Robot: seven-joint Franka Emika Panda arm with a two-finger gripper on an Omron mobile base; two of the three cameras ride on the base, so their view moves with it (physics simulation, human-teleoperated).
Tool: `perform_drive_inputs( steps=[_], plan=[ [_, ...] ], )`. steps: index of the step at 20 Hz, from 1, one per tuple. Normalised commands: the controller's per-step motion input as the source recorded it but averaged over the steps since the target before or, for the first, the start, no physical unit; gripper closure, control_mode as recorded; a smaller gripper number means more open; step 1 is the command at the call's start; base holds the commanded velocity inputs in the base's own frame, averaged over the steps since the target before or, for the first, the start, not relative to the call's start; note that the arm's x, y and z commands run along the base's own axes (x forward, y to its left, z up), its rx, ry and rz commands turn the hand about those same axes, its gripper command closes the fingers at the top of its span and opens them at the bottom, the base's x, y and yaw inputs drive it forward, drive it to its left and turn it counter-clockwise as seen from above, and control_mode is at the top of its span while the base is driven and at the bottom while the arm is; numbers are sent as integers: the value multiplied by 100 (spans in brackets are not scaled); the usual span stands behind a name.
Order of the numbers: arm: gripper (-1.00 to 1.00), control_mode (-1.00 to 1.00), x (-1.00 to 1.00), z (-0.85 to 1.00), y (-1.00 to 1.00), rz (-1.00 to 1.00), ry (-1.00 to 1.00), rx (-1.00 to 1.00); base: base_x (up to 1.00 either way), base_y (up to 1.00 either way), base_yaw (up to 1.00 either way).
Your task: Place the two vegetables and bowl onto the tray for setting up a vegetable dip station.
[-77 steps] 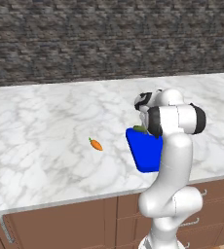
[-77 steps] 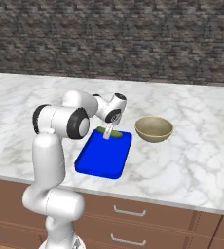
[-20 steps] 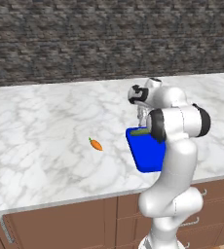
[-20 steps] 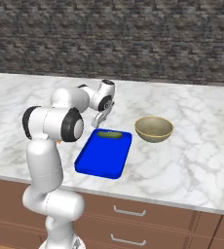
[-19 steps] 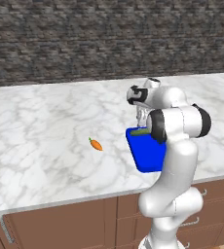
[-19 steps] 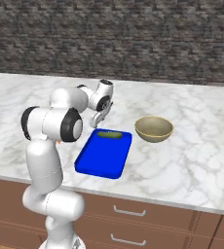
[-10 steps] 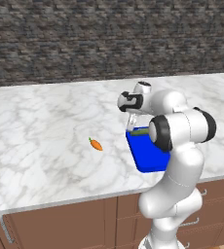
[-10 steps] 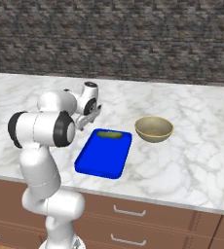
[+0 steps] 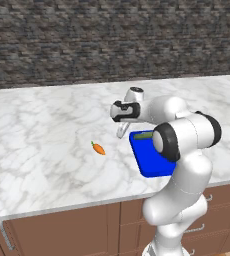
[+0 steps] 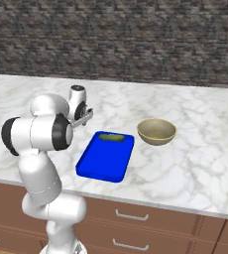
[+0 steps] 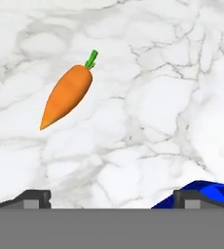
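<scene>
Gripper [image 9: 121,131] hanging spread wide, empty, between tray [image 9: 152,160] and carrot [image 9: 99,148]. Carrot lying loose on table [image 9: 42,135], apart from tray. Cucumber [image 10: 111,137] seemingly sitting inside tray's far end. Bowl [image 10: 156,131] waiting beside tray. Risk: tapered carrot rolling or slipping if pinched off-centre.

Glossy white rounded arm [image 9: 179,150], dark joint rings, pale tool [image 9: 122,131]

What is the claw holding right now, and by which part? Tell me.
Nothing. The claw is open and empty above the counter, with the carrot lying free ahead of it.
</scene>
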Motion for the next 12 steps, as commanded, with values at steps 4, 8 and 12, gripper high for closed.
perform_drive_inputs(
  steps=[4, 8, 12],
  plan=[
    [-100, -100, 0, 3, 49, -17, 0, 0, 0, 0, 0],
    [-100, -100, -10, 4, 48, -14, 1, 0, 0, 0, 0],
    [-100, -100, -16, 0, 51, -12, 3, 0, 0, 0, 0]
  ],
)
